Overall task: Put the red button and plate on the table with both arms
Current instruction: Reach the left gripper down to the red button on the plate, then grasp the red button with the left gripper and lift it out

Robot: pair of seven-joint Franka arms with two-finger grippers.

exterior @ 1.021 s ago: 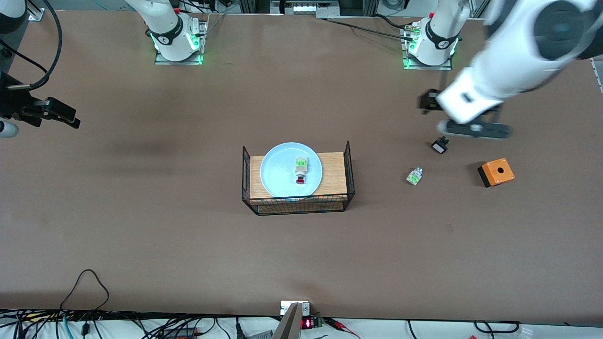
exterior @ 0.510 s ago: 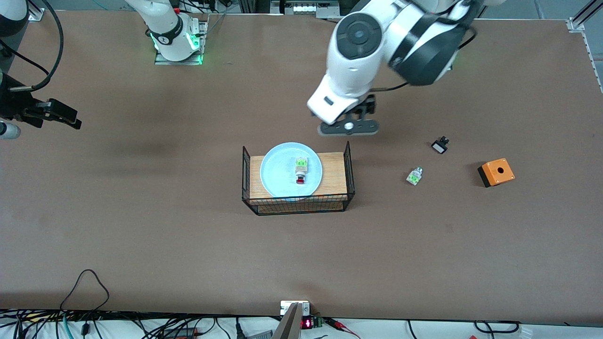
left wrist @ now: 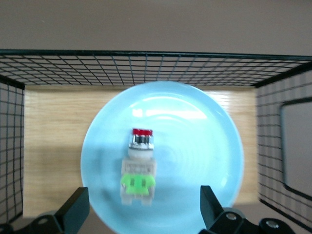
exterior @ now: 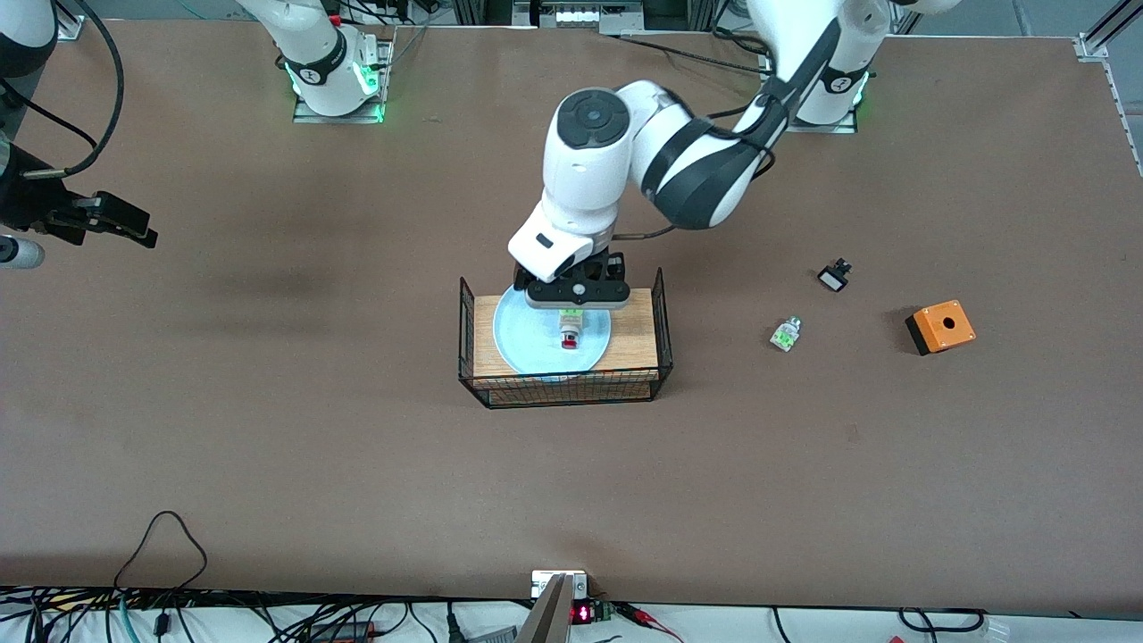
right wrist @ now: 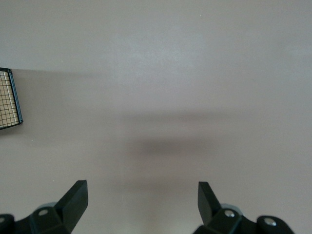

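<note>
On the plate (exterior: 522,344) the red button (exterior: 569,332) lies cap toward the front camera; left gripper (left wrist: 141,214) above, jaws spread.

Orange box (exterior: 940,327), mesh-sided board (exterior: 636,332)

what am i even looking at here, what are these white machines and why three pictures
These are two white robot arms bolted to a brown table. One picture looks down from a high camera; the other two come from cameras on each arm's wrist.

The left gripper hangs over a pale blue plate with fingers spread apart, holding nothing. On the plate lies the red button, a tiny switch with a red cap. The plate sits on a wooden board with wire-mesh sides.

The right gripper waits open over bare table at its own end. Elsewhere lie an orange box, a white-green piece and a black-and-white piece.
</note>
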